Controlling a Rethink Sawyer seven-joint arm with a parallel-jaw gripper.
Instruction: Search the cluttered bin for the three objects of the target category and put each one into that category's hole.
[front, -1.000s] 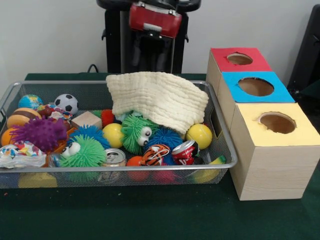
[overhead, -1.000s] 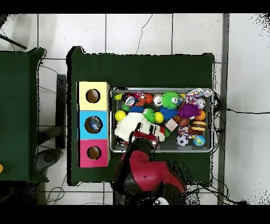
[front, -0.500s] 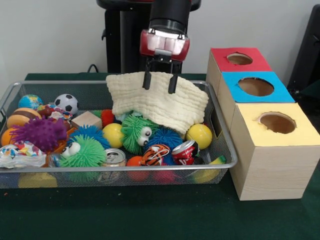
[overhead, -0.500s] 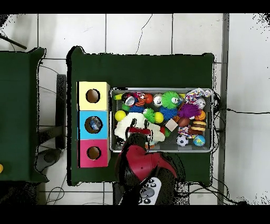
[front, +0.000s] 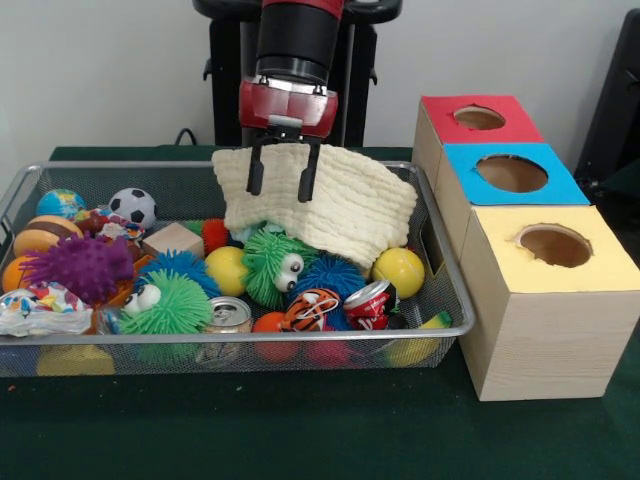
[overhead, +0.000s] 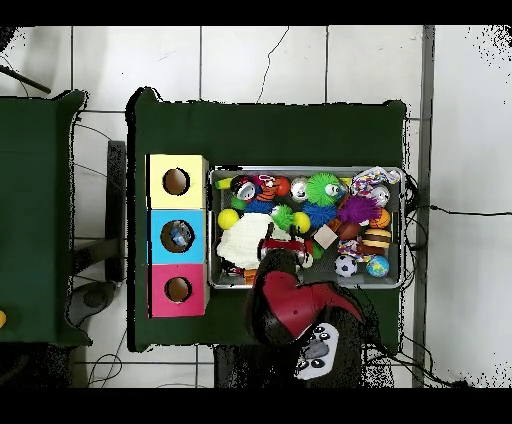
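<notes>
The silver wire-mesh bin (front: 300, 332) (overhead: 305, 282) is full of toys. A cream cloth (front: 340, 205) (overhead: 242, 242) lies over its back right part in the front view. My gripper (front: 282, 178) hangs open just above the cloth's left half, its two black fingers (front: 256, 172) pointing down and apart. It holds nothing. In the overhead view the red arm (overhead: 290, 300) covers the bin's near edge. Three boxes stand beside the bin, with a red top (front: 478, 118), a blue top (front: 510, 173) and a yellow top (front: 555, 246), each with a round hole.
In the bin lie yellow balls (front: 398, 270), a green googly-eyed puffer (front: 272, 262), blue and purple puffers (front: 84, 265), crushed cans (front: 368, 300), a soccer ball (front: 132, 206), a wooden block (front: 172, 240) and a tiger-striped ball (front: 310, 308). The pedestal (front: 240, 80) stands behind.
The arm has come down from the top and moved left over the cloth. The gripper is lower and further left than half a second ago. The toys have not moved.
</notes>
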